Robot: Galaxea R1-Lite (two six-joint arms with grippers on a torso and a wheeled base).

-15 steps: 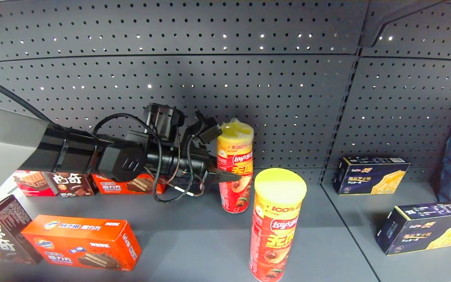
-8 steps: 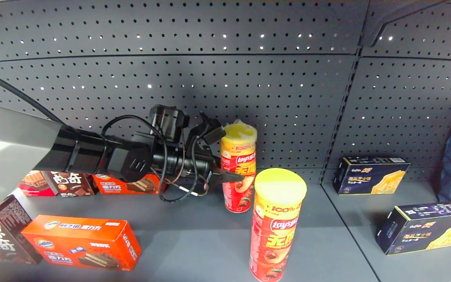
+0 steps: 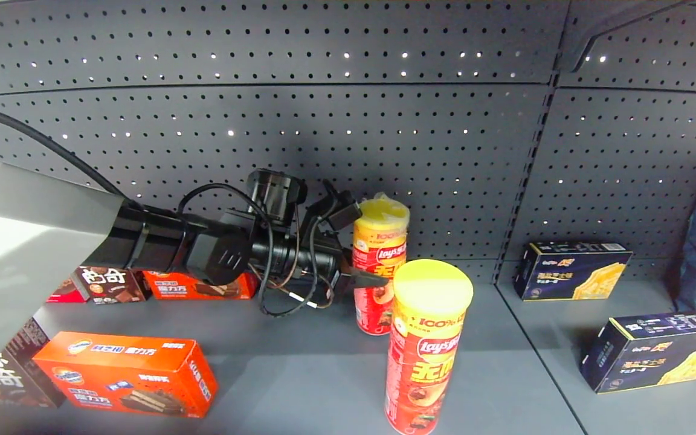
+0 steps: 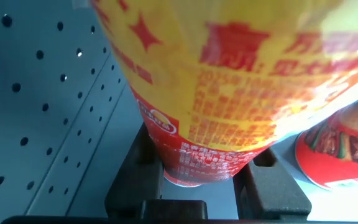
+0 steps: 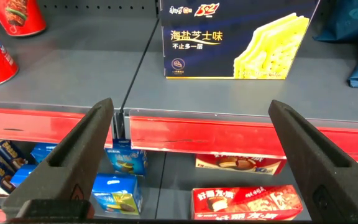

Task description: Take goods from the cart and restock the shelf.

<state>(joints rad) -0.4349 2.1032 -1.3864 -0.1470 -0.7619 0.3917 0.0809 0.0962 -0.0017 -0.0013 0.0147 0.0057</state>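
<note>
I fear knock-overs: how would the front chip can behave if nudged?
The front chip can is tall, narrow and upright, so it probably tips easily. Its round body would likely roll once down.

Red chip can [image 3: 381, 251] with yellow lid [image 3: 382, 210]; dark grey dotted pegboard [image 3: 324, 121].

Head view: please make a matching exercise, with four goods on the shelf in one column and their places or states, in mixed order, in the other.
1 rear chip can
2 front chip can
3 front orange box
4 rear dark blue box

A lying flat, front left
B clamped in the left gripper
C right of the shelf divider
D standing free, middle front

Pairs: 1-B, 2-D, 3-A, 4-C
</note>
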